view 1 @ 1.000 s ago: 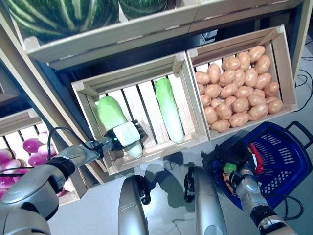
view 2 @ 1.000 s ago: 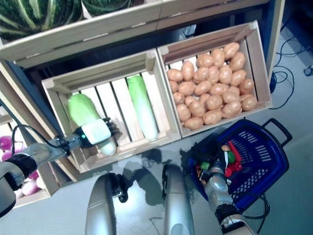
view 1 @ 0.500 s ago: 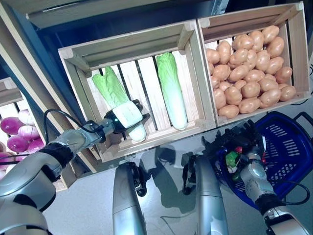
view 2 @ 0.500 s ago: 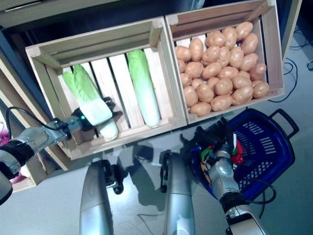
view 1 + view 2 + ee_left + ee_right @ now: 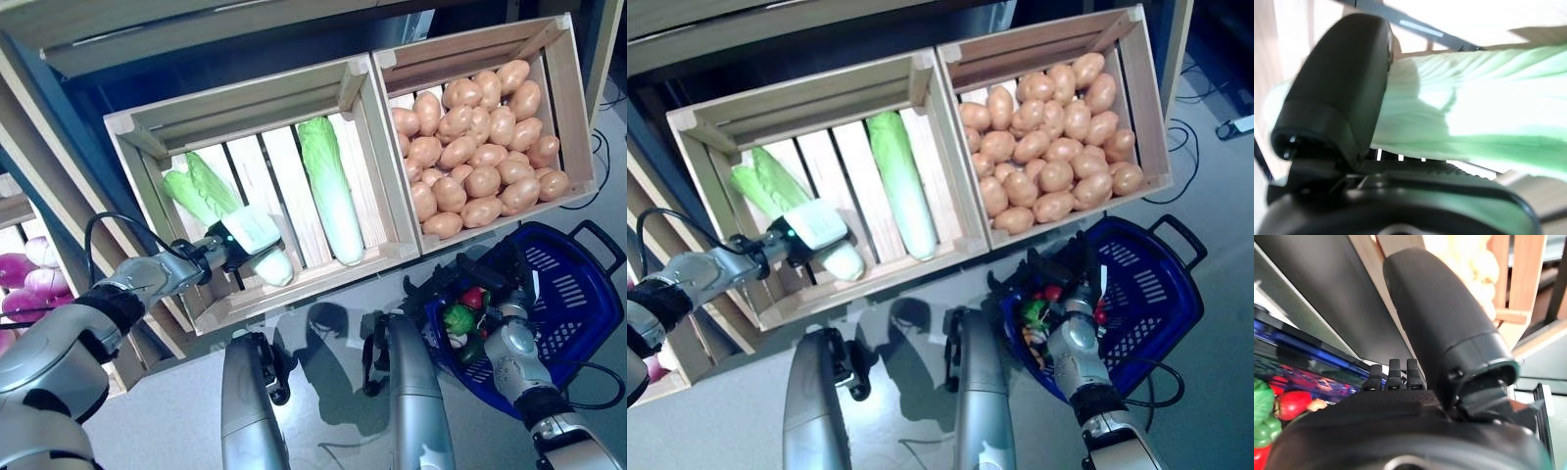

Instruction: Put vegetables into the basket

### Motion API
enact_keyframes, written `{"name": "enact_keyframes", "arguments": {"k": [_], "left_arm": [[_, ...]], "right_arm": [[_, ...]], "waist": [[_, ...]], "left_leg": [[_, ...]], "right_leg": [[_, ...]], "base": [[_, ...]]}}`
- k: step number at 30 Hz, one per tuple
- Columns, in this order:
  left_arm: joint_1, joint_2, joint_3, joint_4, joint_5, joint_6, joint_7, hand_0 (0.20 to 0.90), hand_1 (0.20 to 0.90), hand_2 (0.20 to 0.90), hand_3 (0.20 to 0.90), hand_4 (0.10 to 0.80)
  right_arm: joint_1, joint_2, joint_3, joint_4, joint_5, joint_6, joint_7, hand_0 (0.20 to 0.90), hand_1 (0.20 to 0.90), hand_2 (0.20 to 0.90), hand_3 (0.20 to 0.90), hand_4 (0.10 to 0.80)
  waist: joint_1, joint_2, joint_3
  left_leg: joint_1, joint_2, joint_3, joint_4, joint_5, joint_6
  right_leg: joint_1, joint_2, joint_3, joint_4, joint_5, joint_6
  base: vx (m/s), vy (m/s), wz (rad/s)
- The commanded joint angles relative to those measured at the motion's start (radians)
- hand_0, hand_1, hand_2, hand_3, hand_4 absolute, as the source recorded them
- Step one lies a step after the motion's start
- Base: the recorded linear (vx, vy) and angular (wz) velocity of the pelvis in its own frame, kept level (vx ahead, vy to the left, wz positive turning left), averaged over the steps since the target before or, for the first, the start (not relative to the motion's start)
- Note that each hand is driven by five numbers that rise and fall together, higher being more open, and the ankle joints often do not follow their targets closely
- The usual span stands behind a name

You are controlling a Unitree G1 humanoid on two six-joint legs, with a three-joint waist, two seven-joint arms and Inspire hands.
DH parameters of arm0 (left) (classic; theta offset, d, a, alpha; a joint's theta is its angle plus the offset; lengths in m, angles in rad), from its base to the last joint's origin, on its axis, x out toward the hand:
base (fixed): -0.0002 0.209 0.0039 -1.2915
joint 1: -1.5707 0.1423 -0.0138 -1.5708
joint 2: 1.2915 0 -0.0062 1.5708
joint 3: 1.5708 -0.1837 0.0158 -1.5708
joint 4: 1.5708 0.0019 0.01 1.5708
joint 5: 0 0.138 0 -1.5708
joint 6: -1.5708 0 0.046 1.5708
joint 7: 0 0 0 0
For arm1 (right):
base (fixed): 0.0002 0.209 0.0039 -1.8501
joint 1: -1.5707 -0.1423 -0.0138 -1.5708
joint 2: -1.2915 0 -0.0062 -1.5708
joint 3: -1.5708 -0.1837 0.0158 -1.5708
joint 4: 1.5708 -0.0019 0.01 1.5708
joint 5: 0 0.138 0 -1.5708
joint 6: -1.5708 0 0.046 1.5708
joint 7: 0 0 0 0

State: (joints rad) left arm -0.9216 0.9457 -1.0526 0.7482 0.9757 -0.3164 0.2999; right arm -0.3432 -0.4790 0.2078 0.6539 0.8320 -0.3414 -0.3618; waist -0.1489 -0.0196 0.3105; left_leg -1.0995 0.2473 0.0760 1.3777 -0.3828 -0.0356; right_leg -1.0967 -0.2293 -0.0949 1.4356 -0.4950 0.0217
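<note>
Left hand is clamped on a cabbage inside the slatted crate; in the left wrist view we see the thumb pressed across the pale green leaves, fingers hidden beneath. We hold the cabbage near its white stem end, close to the crate's front rail, leafy end pointing toward the back. A second cabbage lies loose in the same crate, apart from the first, toward the right wall. Beside it, the next crate is full of potatoes. Our right hand hovers open over the blue basket on the floor; its fingers grip nothing. The basket already contains red and green produce.
</note>
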Motion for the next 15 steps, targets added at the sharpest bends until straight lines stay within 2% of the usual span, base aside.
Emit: {"name": "enact_keyframes", "arguments": {"k": [1,7,11,14,15], "left_arm": [[0.033,0.062,0.031,0.103,-0.102,0.027,0.013,0.300,0.300,0.300,0.300,0.400],[0.043,0.053,0.049,0.117,-0.285,0.021,0.084,0.300,0.300,0.300,0.300,0.400],[0.092,0.034,0.117,0.089,-0.445,-0.019,0.139,0.300,0.300,0.300,0.300,0.400],[0.128,0.012,0.164,0.069,-0.489,-0.062,0.150,0.300,0.300,0.300,0.300,0.400],[0.136,0.002,0.176,0.069,-0.490,-0.070,0.153,0.300,0.300,0.300,0.300,0.400]], "right_arm": [[-0.026,-0.050,-0.063,-0.087,-0.018,-0.143,-0.010,0.900,0.900,0.900,0.900,0.800],[-0.028,-0.058,-0.038,-0.097,-0.039,-0.149,-0.007,0.900,0.900,0.900,0.900,0.800],[0.011,-0.047,-0.035,-0.108,-0.058,-0.171,0.002,0.900,0.900,0.900,0.900,0.800],[0.034,-0.037,-0.028,-0.118,-0.091,-0.189,-0.013,0.900,0.900,0.900,0.900,0.800],[0.037,-0.031,-0.027,-0.118,-0.095,-0.189,-0.017,0.900,0.900,0.900,0.900,0.800]], "waist": [[-0.003,0.021,-0.049],[-0.008,0.030,-0.062],[0.001,0.031,-0.079],[0.010,0.028,-0.094],[0.012,0.026,-0.100]], "left_leg": [[0.148,0.037,-0.019,-0.160,-0.031,-0.058],[0.261,0.054,0.026,-0.287,0.006,-0.056],[0.381,0.068,0.060,-0.429,0.051,-0.055],[0.455,0.067,0.073,-0.513,0.072,-0.056],[0.469,0.066,0.083,-0.547,0.103,-0.047]], "right_leg": [[0.153,-0.063,0.021,-0.160,0.061,0.122],[0.256,-0.073,0.017,-0.284,0.103,0.119],[0.358,-0.091,-0.002,-0.405,0.141,0.122],[0.424,-0.101,-0.008,-0.478,0.164,0.128],[0.436,-0.100,-0.015,-0.509,0.194,0.120]], "base": [[0.116,0.031,-0.12],[0.068,0.037,-0.06],[0.085,0.018,-0.07],[0.058,-0.004,-0.06],[0.005,-0.003,-0.08]]}}
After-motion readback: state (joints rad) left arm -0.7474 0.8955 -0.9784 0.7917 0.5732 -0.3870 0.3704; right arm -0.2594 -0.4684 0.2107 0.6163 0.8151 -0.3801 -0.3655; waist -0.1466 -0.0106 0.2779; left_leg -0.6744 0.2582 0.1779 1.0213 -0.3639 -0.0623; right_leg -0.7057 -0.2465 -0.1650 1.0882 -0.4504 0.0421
